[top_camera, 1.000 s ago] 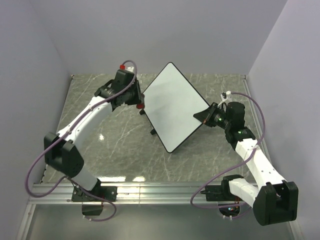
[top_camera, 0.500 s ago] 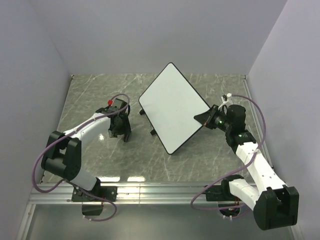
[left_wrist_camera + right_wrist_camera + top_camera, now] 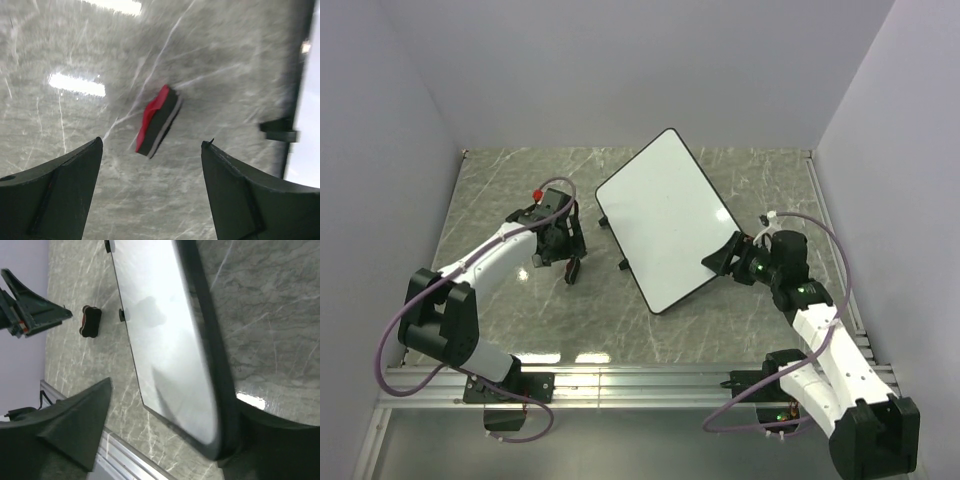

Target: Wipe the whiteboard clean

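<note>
Left wrist: left pincer [image 3: 151,144] spread wide, holding nothing; eraser [image 3: 157,120] on table [image 3: 240,60] below gap. Right wrist: right pincer [image 3: 172,412] straddles whiteboard [image 3: 160,340] rim, one finger against it; firm grip cannot tell. Top external: board mid-table, tilted, well apart from left pincer.

Your left gripper [image 3: 151,144] looked down with its two dark wedge-shaped fingers [image 3: 55,195] spread wide, touching nothing. Between their tips you saw a small red-and-black rectangular eraser block [image 3: 157,121] on the grey marbled tabletop [image 3: 225,65], angled, its red face toward the left finger and a pale layer on the side toward the right one. Bright glare patches marked the stone at upper left. Along the right edge ran the thin black rim of the flat white whiteboard [image 3: 312,90], with one small black foot [image 3: 277,131] jutting from it.
</note>
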